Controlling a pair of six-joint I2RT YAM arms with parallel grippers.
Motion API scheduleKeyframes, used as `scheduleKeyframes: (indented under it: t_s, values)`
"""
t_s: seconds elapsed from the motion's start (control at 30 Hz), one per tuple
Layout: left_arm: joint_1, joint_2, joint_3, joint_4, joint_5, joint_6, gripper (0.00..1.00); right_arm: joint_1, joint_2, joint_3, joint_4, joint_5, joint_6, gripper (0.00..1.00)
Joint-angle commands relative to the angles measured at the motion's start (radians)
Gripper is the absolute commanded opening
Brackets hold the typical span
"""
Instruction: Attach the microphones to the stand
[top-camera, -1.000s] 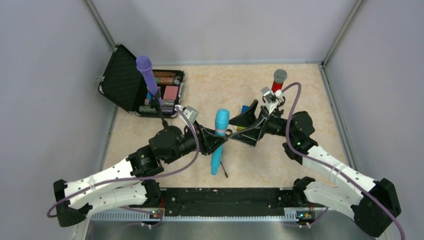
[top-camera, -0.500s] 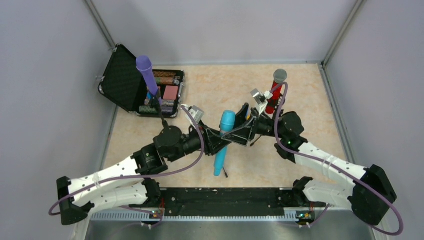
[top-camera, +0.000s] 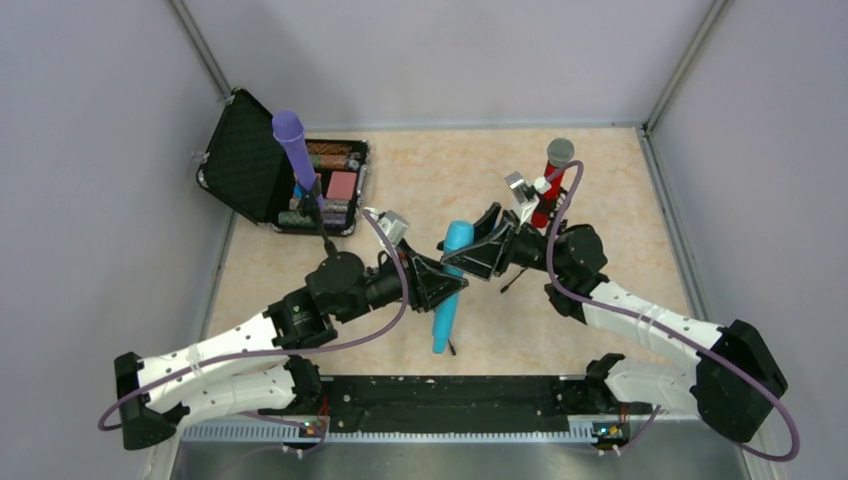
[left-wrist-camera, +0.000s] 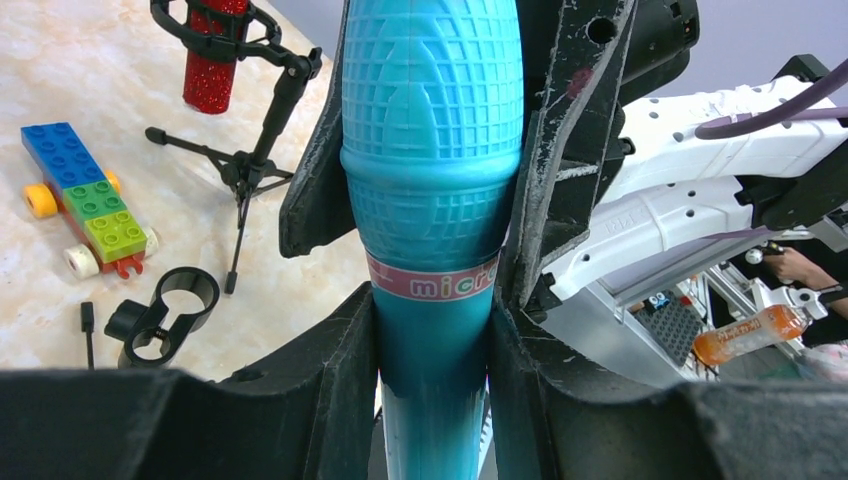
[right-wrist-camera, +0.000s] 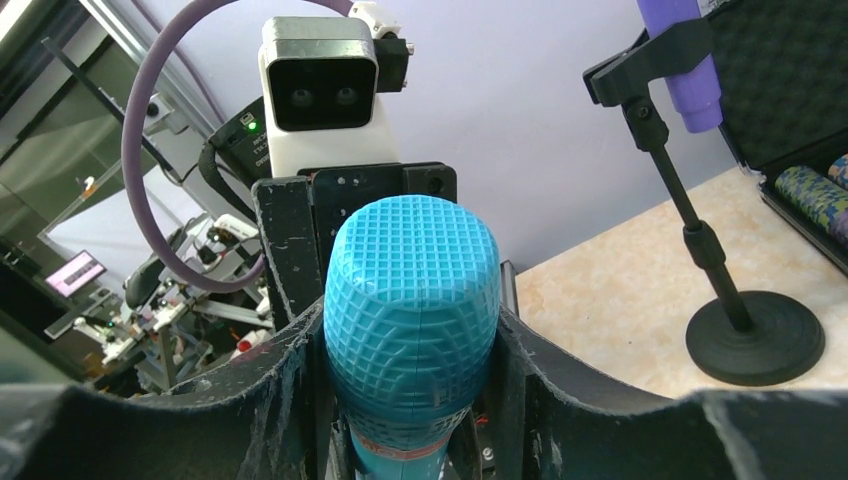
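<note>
The left gripper is pinching the cyan microphone around its smooth handle, just below a pink lettered band, holding it over the middle of the table. The right gripper is pressing against both sides of its bulbous, grid-textured head.

light: bright, diffuse | shadows: faint | focus: sharp, near wrist-view edges soft
</note>
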Motion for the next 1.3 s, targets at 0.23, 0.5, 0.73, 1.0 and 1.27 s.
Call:
scheduleKeyframes:
  t_s: [0.23, 0.5, 0.73, 1.0, 1.27]
  values:
    - [0.005, -0.028, -0.008, 0.047, -0.02, -0.016, 0.65, 0.01, -0.053, 0.01, -0.036, 0.057, -0.117, 0.0]
    - [0.004, -0.034, 0.014, -0.172, -0.274, -0.045, 0.78, 0.01, -0.181, 0.008, -0.305, 0.258, -0.364, 0.0]
    - [0.005, -0.067, 0.015, -0.319, -0.404, -0.046, 0.8, 0.01, -0.297, 0.018, -0.428, 0.406, -0.536, 0.0]
    - [0.005, -0.134, -0.022, -0.387, -0.474, -0.063, 0.81, 0.01, -0.362, 0.063, -0.467, 0.456, -0.616, 0.0]
    - [0.005, -0.151, -0.027, -0.425, -0.522, -0.044, 0.81, 0.01, -0.354, 0.133, -0.51, 0.486, -0.682, 0.0]
